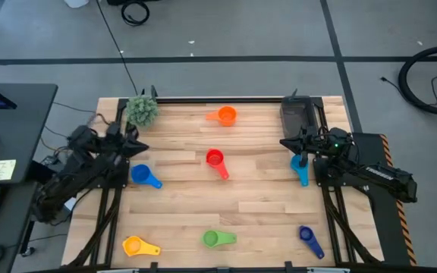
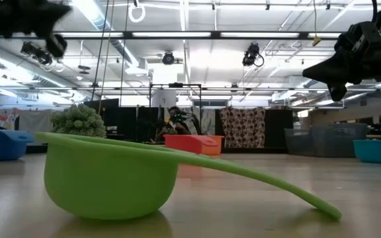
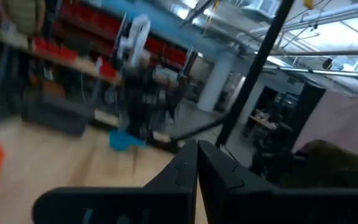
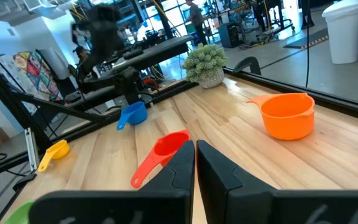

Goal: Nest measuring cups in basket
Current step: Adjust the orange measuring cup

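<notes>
Seven measuring cups lie apart on the wooden table, bowls resting on it: orange (image 1: 224, 115), red (image 1: 215, 159), blue (image 1: 143, 176), light blue (image 1: 300, 168), yellow (image 1: 135, 246), green (image 1: 217, 239) and dark blue (image 1: 308, 238). The dark grey basket (image 1: 296, 114) stands at the far right. My left gripper (image 1: 139, 148) hangs shut and empty at the left edge, above and beyond the blue cup. My right gripper (image 1: 285, 142) hangs shut and empty at the right, just beyond the light blue cup and near the basket. Both pairs of fingers (image 3: 196, 158) (image 4: 194, 152) point level toward the table's middle.
A fuzzy green plant ball (image 1: 141, 110) stands at the far left corner, close to my left arm. Black arm frames run along both side edges. Bare wood lies between the red cup and the cups near the front edge.
</notes>
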Motion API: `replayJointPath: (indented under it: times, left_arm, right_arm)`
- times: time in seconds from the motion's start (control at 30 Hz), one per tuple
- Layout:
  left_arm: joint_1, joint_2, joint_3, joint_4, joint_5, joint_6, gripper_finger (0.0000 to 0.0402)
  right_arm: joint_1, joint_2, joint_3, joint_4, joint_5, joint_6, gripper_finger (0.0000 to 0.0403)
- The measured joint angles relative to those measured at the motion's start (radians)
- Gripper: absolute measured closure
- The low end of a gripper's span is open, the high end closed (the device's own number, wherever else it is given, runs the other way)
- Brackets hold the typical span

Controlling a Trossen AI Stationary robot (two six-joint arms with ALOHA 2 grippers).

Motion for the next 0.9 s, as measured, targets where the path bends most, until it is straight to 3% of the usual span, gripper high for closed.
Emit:
replayJointPath:
  times: [0.17,0.3,0.5,0.7,0.9]
  left_arm:
    - [0.004,0.172,0.261,-0.228,-0.054,0.069,0.0395]
    - [0.003,0.355,0.478,-0.483,-0.074,0.270,0.0395]
    - [0.002,0.650,0.788,-0.802,-0.339,0.507,0.0395]
    - [-0.011,0.931,1.055,-0.895,-0.480,0.563,0.0396]
    - [-0.116,1.221,1.330,-0.957,-0.563,0.604,0.0396]
  right_arm:
    - [0.000,0.000,0.000,0.000,0.000,0.000,0.0381]
    - [0.000,0.000,0.000,0.000,0.000,0.000,0.0381]
    - [0.000,0.000,0.000,0.000,0.000,0.000,0.0381]
    - [0.000,0.000,0.000,0.000,0.000,0.000,0.0381]
    - [0.000,0.000,0.000,0.000,0.000,0.000,0.0381]
